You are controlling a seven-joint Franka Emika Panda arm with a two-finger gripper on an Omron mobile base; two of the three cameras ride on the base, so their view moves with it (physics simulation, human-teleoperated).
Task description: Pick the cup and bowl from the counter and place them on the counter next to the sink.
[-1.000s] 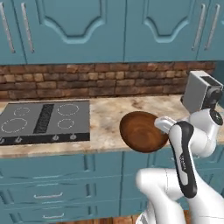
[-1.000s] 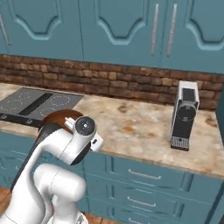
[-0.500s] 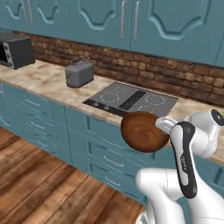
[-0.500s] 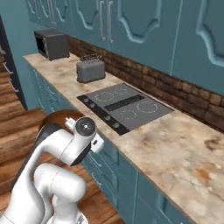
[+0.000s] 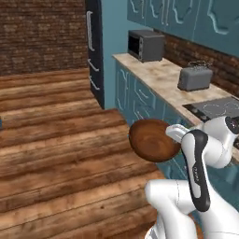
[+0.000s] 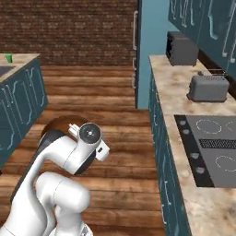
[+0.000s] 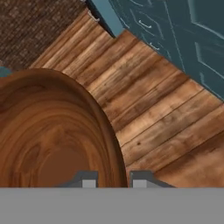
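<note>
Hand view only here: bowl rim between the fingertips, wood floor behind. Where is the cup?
Observer: The cup stands on the far counter, far left in the right base view.
Operator: What's on the other side?
Observer: The long counter carries a toaster, a microwave and a stovetop.
Operator: Is the bowl over it?
Observer: No, the bowl hangs over the wooden floor, beside the cabinets.

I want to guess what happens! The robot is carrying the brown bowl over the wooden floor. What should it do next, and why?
Probably keep driving toward the far counter where the green cup stands. The end effector grips the bowl by its rim above the wooden floor, with no counter under it yet.
</note>
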